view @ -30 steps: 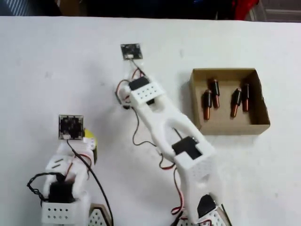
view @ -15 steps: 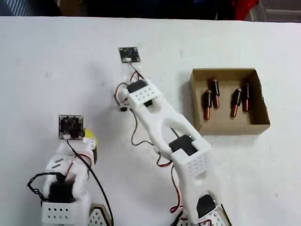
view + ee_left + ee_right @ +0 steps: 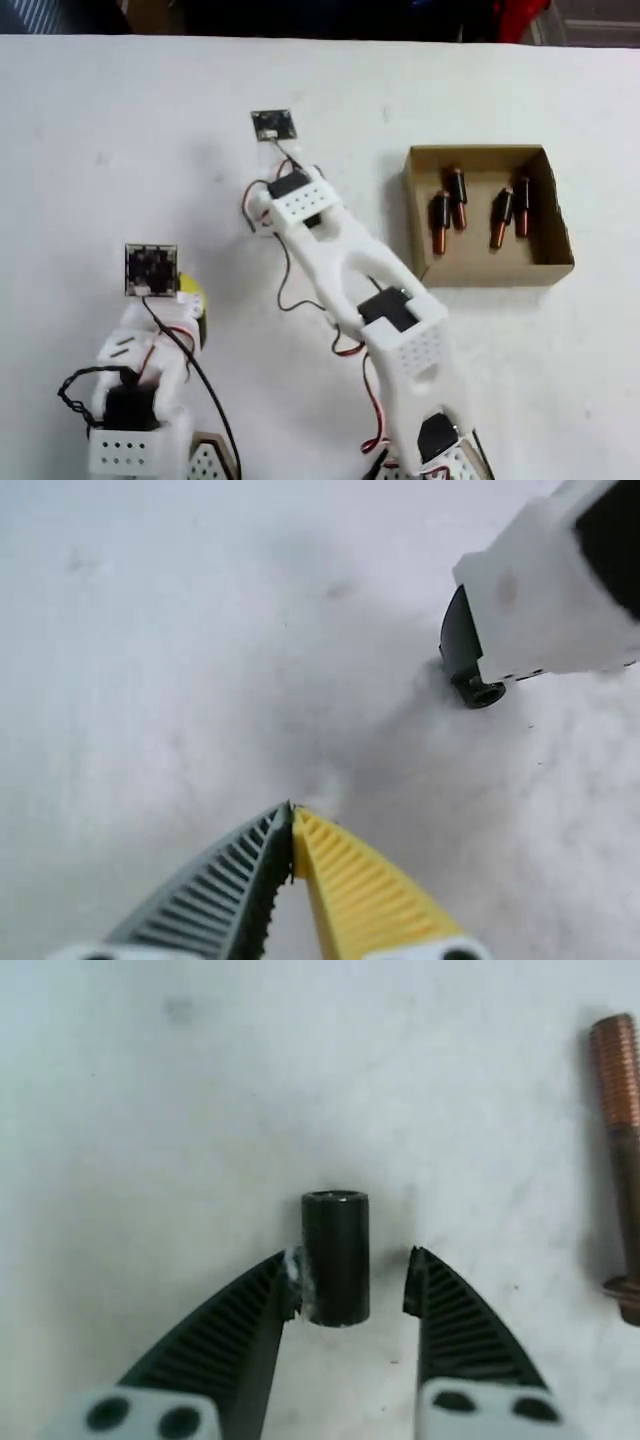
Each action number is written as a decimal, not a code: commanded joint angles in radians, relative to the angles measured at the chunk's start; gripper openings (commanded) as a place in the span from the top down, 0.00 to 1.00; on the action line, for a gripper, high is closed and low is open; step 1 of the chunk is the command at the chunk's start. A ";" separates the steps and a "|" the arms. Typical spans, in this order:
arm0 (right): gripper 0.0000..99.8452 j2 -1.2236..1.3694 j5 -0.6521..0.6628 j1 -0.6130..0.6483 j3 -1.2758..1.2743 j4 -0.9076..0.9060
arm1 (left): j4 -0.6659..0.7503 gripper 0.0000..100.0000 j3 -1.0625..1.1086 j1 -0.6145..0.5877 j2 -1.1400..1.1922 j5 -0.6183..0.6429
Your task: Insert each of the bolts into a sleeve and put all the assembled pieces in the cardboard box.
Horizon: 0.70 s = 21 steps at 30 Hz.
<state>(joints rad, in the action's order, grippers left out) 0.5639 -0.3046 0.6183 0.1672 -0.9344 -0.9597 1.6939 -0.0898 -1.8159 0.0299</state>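
– Since that black sleeve point(image 3: 336, 1258) looks like a short, hard little tube, I'd guess it's light, stiff and kinda slick, so it could tip, roll or squirt out of a sloppy pinch, no? Where would you grab it?

– Across the round body, about mid-length, so both ends stay free for the bolt. Can't tell for sure if it's standing on end or lying down. The right gripper point(image 3: 350, 1280) is pretty much lined up for that: jaws parted wider than the sleeve and straddling one end of it. One fingertip is touching or nearly touching its side, the other has a gap. Nothing's clamped yet. The copper bolt point(image 3: 618, 1150) lies flat nearby, apart from the sleeve. It looks rigid, and the threads should give decent grip.

– Whereabouts on the table point(image 3: 120, 120)?

– Roughly mid-table, well clear of every edge. The cardboard box point(image 3: 477, 150) sits toward the right edge with four assembled pieces point(image 3: 448, 212) inside. The left gripper point(image 3: 292, 830) is closed on nothing, toward the near left corner.
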 commanded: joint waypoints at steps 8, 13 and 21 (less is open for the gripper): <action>0.84 0.036 0.149 0.019 0.029 -0.008 | -0.018 0.98 0.000 -0.008 -0.008 -0.012; 0.84 0.039 0.152 0.004 0.031 -0.008 | -0.018 0.98 0.000 -0.008 -0.008 -0.012; 0.94 0.039 0.153 -0.074 0.031 -0.007 | -0.018 0.98 0.000 -0.008 -0.008 -0.012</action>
<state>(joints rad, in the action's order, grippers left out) 0.6022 -0.1634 0.5923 0.1718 -0.9344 -0.9597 1.6939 -0.0898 -1.8159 0.0299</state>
